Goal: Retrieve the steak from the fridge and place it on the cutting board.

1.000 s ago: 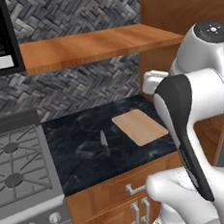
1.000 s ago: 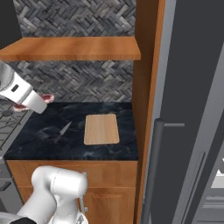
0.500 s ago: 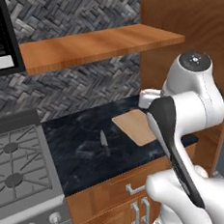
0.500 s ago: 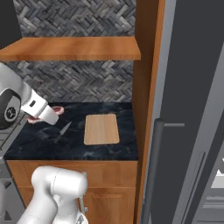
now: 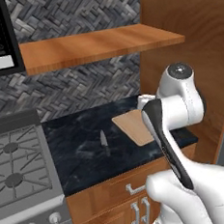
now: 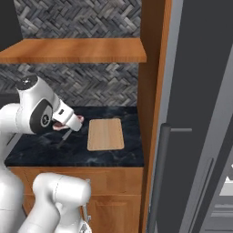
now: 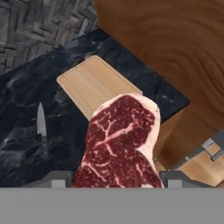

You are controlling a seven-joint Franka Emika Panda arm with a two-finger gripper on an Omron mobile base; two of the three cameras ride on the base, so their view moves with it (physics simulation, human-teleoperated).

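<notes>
Hand view: the gripper (image 7: 117,177) grips the steak (image 7: 121,142), which hangs at 5 o'clock of the cutting board (image 7: 94,84). Over the last second the arm has swung down toward the table (image 6: 68,152); placing looks close.

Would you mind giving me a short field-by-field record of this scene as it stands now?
steak: held between the fingers, in the air, not yet on the board
gripper: shut on the steak, left of the board
cutting board: flat on the dark counter, nothing on it
knife: lying on the counter, left of the board
fridge handle: at right
</notes>
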